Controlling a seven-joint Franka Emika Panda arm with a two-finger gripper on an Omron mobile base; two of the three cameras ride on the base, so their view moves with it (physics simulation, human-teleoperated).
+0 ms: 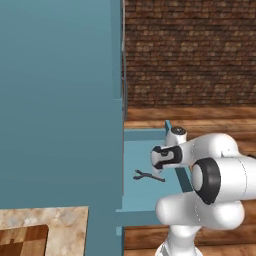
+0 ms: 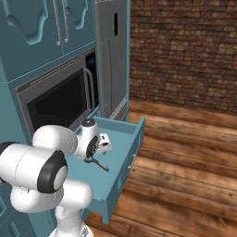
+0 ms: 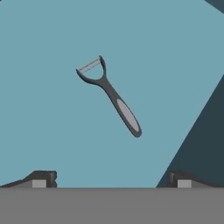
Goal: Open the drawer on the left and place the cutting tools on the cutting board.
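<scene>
Room: brick wall (image 2: 185, 51) at the far side, wooden floor (image 2: 185, 157), teal cabinets.
Drawer (image 2: 121, 157): pulled out wide – teal, shallow, with bare floor around the tool.
Forked tool (image 3: 110, 95): slim and grey, lying flat on the drawer floor.
Hand (image 3: 111, 180): poised above the tool, fingertips spread wide apart, gripping nothing.
Cutting board (image 1: 22, 241): on the marble counter (image 1: 65, 225), near left – well apart from the drawer.

a kitchen: built-in microwave (image 2: 58, 99), teal cabinets (image 2: 41, 28), marble counter (image 1: 50, 220).
</scene>
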